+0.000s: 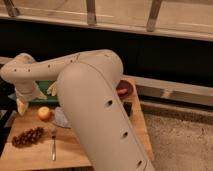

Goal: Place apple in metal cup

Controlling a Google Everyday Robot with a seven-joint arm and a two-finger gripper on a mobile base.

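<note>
Conceivably the wide-open, empty two-finger gripper [33, 100] well above the small round yellow-orange apple [45, 113] could knock it rolling toward the dark purple grape bunch [27, 136] by closing off-centre.

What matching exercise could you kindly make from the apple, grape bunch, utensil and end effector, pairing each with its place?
1 apple
2 grape bunch
3 utensil
4 end effector

A front left of the table
B lying right of the grape bunch
C open, by the table's left edge
D well below and right of the end effector

Pairs: 1-D, 2-A, 3-B, 4-C
</note>
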